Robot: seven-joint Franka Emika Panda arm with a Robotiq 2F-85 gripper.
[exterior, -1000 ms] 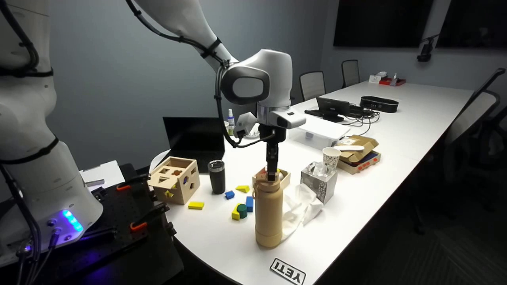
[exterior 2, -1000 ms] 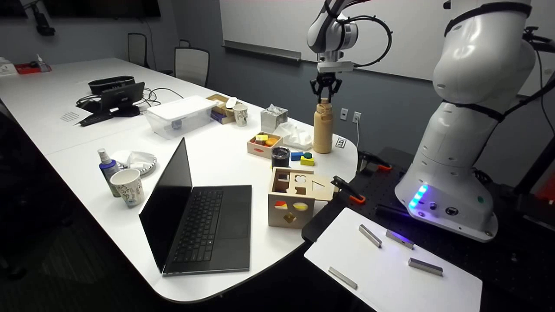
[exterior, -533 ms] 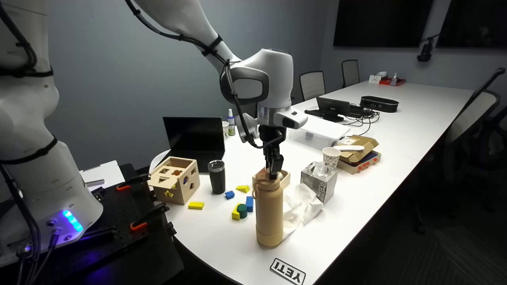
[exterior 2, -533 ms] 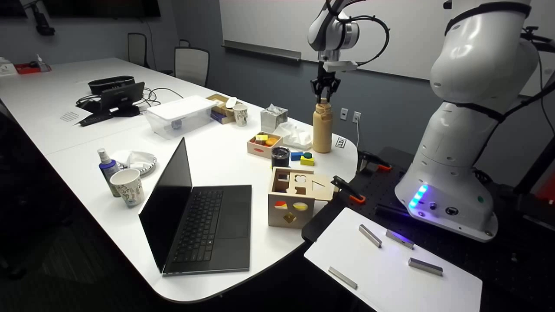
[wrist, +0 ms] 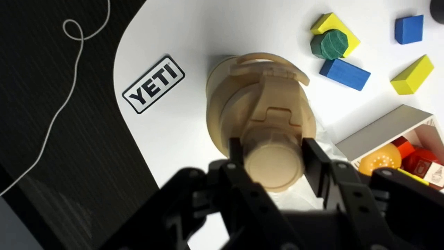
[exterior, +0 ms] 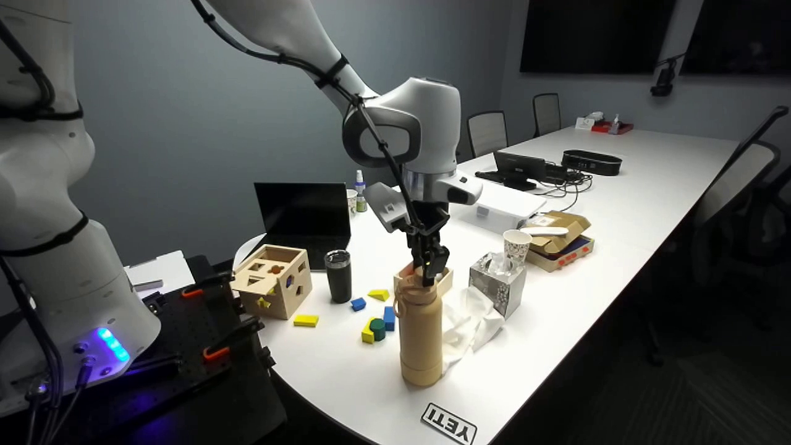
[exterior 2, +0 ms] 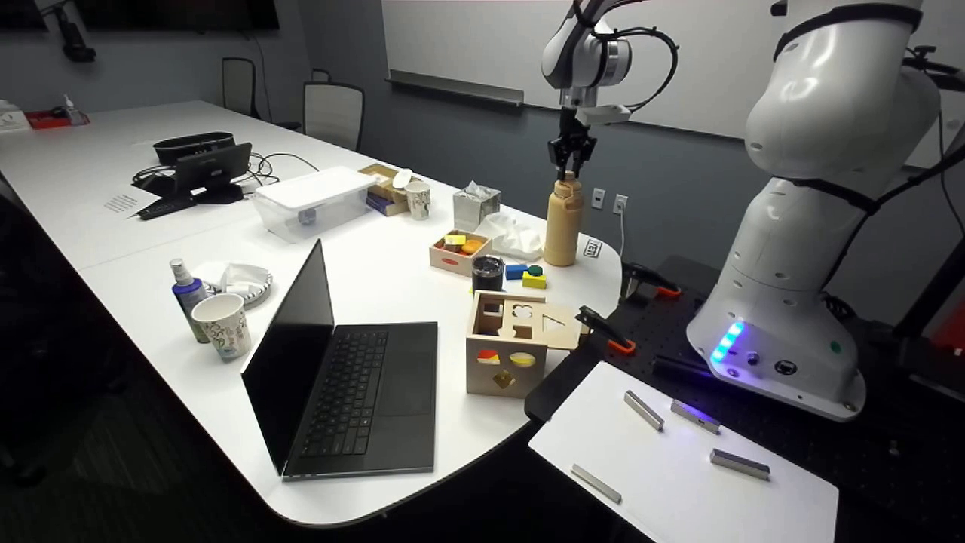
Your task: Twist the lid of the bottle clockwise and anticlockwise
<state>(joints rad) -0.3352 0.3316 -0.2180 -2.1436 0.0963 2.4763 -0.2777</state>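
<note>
End effector [wrist: 272, 150] gripping lid [wrist: 274, 168]; bottle [exterior: 421, 337] stands at near end of white bench [exterior: 343, 368] in an exterior view. Laptop [exterior: 303, 216] far left, tissue box [exterior: 496, 292] right, dark screens [exterior: 596, 37] on far wall [exterior: 587, 96].

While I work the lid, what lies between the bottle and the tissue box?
A crumpled white sheet lies between the bottle and the tissue box, as both exterior views show. Whether it touches either, I cannot tell.
</note>
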